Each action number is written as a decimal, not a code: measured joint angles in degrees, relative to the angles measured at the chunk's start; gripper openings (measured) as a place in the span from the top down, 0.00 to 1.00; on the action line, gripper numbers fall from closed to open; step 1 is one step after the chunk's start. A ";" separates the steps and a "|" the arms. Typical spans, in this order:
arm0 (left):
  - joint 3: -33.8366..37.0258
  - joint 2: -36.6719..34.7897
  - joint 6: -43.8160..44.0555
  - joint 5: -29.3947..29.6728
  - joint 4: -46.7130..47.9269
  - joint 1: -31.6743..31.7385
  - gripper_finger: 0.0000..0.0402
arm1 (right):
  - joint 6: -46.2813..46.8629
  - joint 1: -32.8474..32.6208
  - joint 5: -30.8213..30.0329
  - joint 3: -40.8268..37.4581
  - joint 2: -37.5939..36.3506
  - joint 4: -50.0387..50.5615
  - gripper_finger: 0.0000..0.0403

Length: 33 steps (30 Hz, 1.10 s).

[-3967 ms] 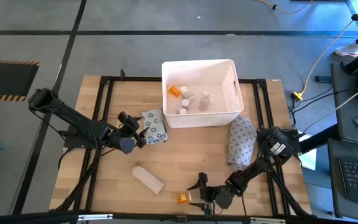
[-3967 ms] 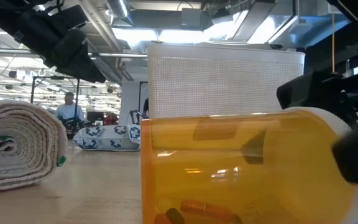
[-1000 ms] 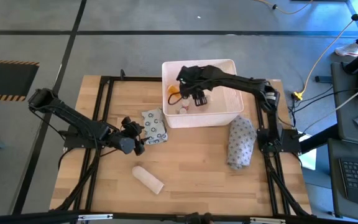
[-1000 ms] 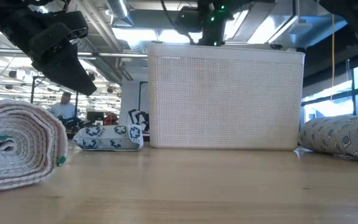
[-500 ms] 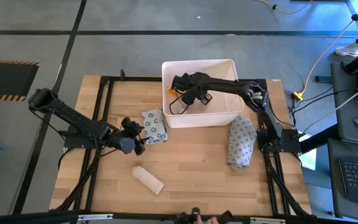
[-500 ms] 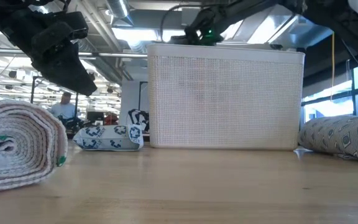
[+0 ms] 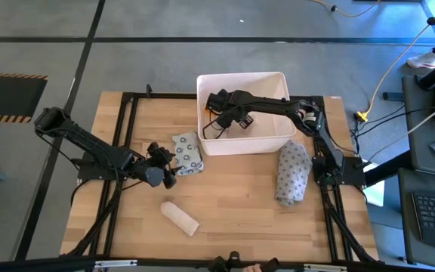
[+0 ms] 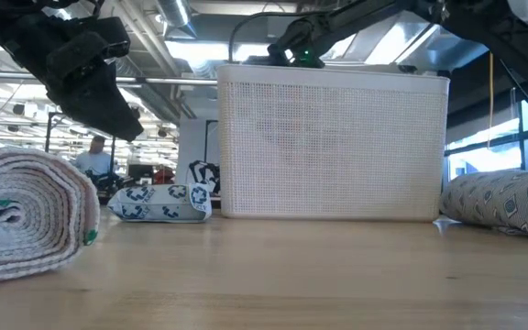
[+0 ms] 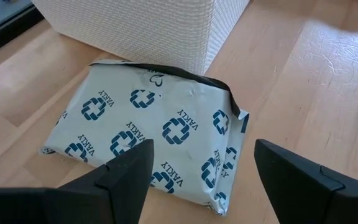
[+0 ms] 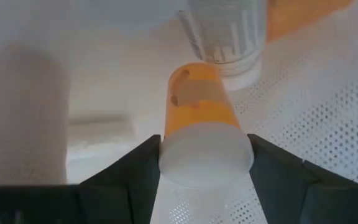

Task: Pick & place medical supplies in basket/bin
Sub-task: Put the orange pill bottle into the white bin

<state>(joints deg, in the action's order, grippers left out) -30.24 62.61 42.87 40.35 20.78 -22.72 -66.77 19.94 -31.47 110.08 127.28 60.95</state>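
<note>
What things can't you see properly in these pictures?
- What lies in the white bin: in the high view the right arm covers most of it; in the low view its front wall hides the inside.
- The orange pill bottle in the right gripper: its label and contents are too blurred to read.
- The white roll: cut off by the low view's edge.

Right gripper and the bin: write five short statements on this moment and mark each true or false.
1. The right gripper is shut on an orange pill bottle. True.
2. The right gripper is over the bare table. False: it is down inside the white bin.
3. The left gripper holds the printed packet. False: its fingers stand open above it.
4. A white roll lies on the table outside the bin. True.
5. The printed packet lies inside the bin. False: it lies beside it.
</note>
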 joint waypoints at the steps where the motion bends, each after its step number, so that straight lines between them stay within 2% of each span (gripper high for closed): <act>1: 0.00 0.01 0.00 0.05 -0.01 -0.01 0.32 | 0.70 -0.04 -0.03 0.00 0.00 -0.46 0.47; 6: 0.00 0.00 0.03 0.18 -0.02 0.00 0.33 | 5.58 -0.17 0.05 -0.02 0.00 -3.03 0.47; 16: 0.00 0.00 0.00 0.20 -0.02 0.00 0.33 | 3.22 -0.32 1.13 -0.02 -0.07 -3.13 0.45; 21: 0.00 0.02 0.01 0.22 0.00 -0.01 0.32 | 1.69 -0.35 4.17 -0.07 -0.07 -3.18 0.35; 28: 0.00 0.02 0.00 0.25 -0.02 -0.01 0.33 | 2.04 -0.34 4.63 -0.09 -0.07 -5.31 0.18; 33: 0.00 0.02 0.03 0.27 -0.02 0.00 0.33 | 1.97 -1.15 4.55 -0.09 -0.07 -6.32 0.13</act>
<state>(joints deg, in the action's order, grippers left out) -30.24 62.63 42.89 40.62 20.75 -22.72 -64.80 18.79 -26.92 110.00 127.22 54.63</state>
